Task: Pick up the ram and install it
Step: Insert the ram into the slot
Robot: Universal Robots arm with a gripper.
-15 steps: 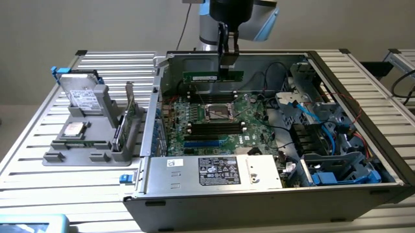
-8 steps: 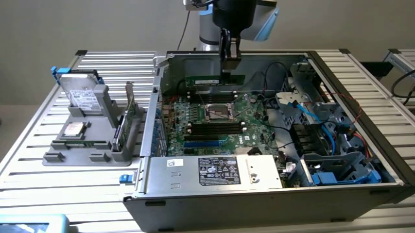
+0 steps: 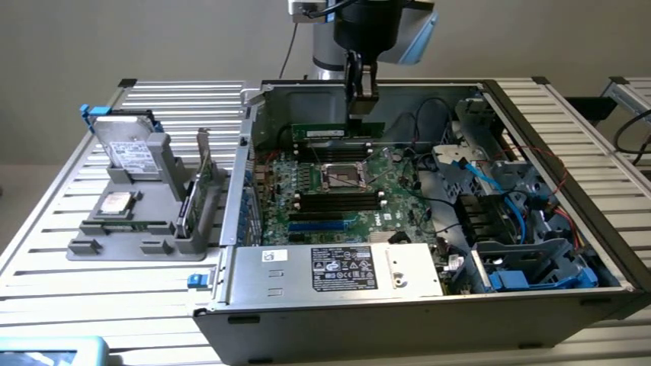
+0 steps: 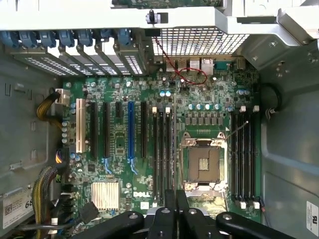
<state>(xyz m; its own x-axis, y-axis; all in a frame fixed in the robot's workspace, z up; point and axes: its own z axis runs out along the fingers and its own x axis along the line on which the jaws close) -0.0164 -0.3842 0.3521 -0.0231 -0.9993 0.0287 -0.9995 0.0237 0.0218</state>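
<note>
1. Here, in the exterior view, an open computer case (image 3: 232,229) lies on its side on a slatted metal table (image 3: 61,252), with its green motherboard (image 3: 305,183) facing up
2. The gripper (image 3: 359,116) hangs from the arm into the far part of the case. Its jaws are drawn almost fully together on the ram (image 3: 331,131), pinching the upper edge towards the stick's end on the exterior view's right
3. The ram is held level and on edge, raised over the board on the far side of the CPU socket (image 3: 346,177). A bank of black memory slots (image 3: 336,200) lies on the socket's near side
4. A power supply (image 3: 341,268) with a dark label sits against the near wall of the case, and blue cables (image 3: 478,179) run through the bay on the exterior view's right
5. On the table to the exterior view's left, a grey holder (image 3: 122,245) carries a silver hard drive (image 3: 130,149) and an upright expansion card (image 3: 200,179)
6. In the wrist view, the gripper (image 4: 175,211) looks straight down on the motherboard (image 4: 119,99). Its black fingers (image 4: 169,214) stand close together, and the ram's thin edge between them cannot be made out
7. The CPU socket (image 4: 204,164) has memory slots (image 4: 244,149) on either side. Further along the board are a blue slot (image 4: 130,132), a white slot (image 4: 78,132), a silver heatsink (image 4: 105,195) and a red wire (image 4: 185,69)
</note>
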